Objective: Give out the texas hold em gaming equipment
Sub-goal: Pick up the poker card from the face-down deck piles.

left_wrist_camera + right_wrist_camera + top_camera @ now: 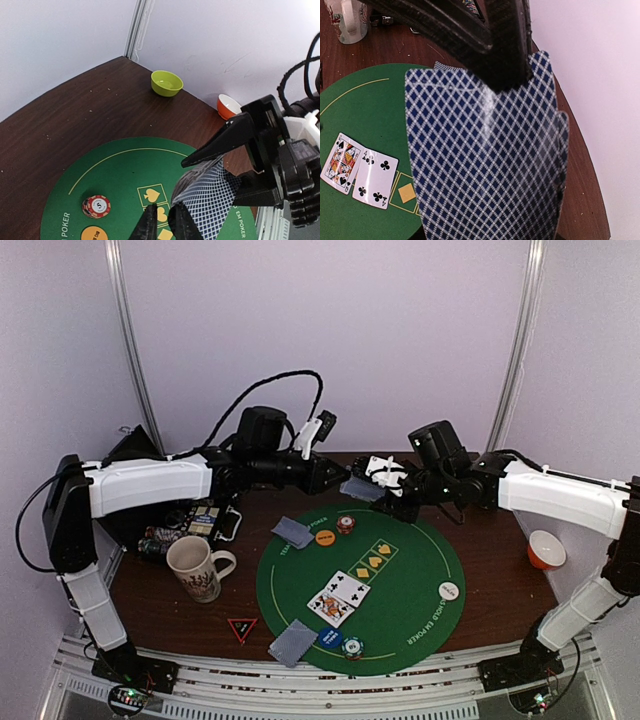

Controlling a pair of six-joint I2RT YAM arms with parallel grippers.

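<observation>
top external: at the poker mat's (pixel 410 625) 12 o'clock, right hand (pixel 504 70) pinches the playing cards (pixel 485 165); left hand (pixel 164 221) narrow at their edge, grip unclear. next, probably: peel one off.

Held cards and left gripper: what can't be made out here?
Held cards: faces turned away in all views; overlap hides their count, right wrist.
Left gripper: only finger ends show at left wrist's bottom edge; pinching a card or not, unclear.
Clutter behind the mug: too small to identify, top view.

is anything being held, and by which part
The right gripper pinches a few blue-backed cards by one end. The left gripper is at their far edge; its grip cannot be told.
</observation>
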